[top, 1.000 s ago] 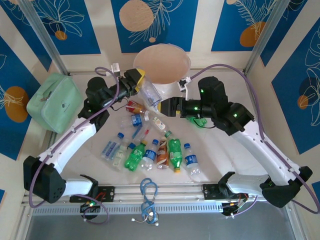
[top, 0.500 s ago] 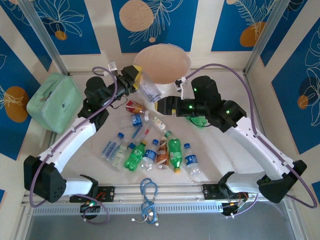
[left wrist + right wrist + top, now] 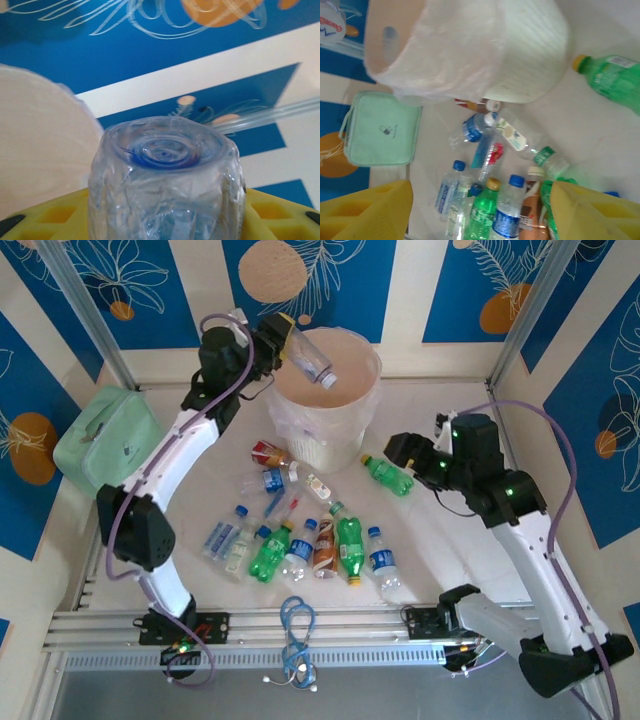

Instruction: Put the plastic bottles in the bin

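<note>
My left gripper (image 3: 283, 337) is raised at the back, shut on a clear plastic bottle (image 3: 311, 361) that slants cap-down over the mouth of the bin (image 3: 345, 440). In the left wrist view the bottle's base (image 3: 165, 165) sits between the yellow fingers (image 3: 282, 212), with the bin's rim (image 3: 35, 145) to the left. My right gripper (image 3: 402, 452) is open and holds nothing, right of the bin and high above a green bottle (image 3: 388, 475) (image 3: 615, 80). Several more bottles (image 3: 300, 540) (image 3: 495, 205) lie in a loose pile in front of the bin (image 3: 485, 50).
A mint-green soft case (image 3: 108, 445) (image 3: 380, 127) lies at the left table edge. A blue cable (image 3: 297, 625) is coiled on the front rail. Bare table lies right of the pile, under the right arm.
My left arm has swung up and back, carrying the clear bottle from beside the bin to above its mouth. My right arm has drawn back to the right, away from the bin.
</note>
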Motion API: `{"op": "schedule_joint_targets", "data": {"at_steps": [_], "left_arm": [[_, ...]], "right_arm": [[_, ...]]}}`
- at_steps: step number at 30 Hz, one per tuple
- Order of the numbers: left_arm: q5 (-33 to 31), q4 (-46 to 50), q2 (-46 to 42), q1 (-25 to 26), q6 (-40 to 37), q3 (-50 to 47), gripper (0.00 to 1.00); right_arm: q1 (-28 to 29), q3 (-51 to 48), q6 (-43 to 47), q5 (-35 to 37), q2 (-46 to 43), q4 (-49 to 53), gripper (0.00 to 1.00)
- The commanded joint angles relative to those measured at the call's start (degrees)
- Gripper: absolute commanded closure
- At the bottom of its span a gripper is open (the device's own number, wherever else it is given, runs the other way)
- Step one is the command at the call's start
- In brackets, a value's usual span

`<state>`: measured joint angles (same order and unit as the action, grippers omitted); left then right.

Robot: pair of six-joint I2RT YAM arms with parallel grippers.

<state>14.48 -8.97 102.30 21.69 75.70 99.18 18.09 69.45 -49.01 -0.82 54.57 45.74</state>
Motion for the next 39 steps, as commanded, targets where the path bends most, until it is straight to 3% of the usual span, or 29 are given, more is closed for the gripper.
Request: {"op": "schedule_joint_targets", "data": {"at_steps": [1, 12, 17, 23, 29, 39], "left_arm": [[-1.2, 6.1, 3.2, -0.2, -1.4, 6.6, 0.43], [-2.6, 13.9, 6.4, 1.3, -4.7, 11.5, 0.17], [-1.9, 13.7, 4.7, 1.4, -6.3, 12.6, 0.15], [-3.4, 20.4, -2.6, 1.3, -16.7, 13.8, 0.13], [-3.6, 23.5, -17.2, 0.8, -26.4, -0.5, 0.12], [-4.1, 31.7, -38.8, -2.5, -28.2, -29.7, 0.1]], "right_arm": [[-3.0, -2.6, -1.3, -2.6, -1.9, 3.3, 0.27], [-5.8, -4.7, -0.2, -4.9, -2.0, 4.3, 0.27], [-6.1, -3.6, 0.5, -4.2, -0.3, 5.8, 0.25], [-9.8, -1.5, 3.4, -4.5, 7.1, 9.0, 0.12], [-13.3, -1.4, 8.5, -3.1, 18.0, 6.2, 0.06], [-12.8, 7.6, 14.9, 2.5, 38.2, 2.6, 0.03]]}}
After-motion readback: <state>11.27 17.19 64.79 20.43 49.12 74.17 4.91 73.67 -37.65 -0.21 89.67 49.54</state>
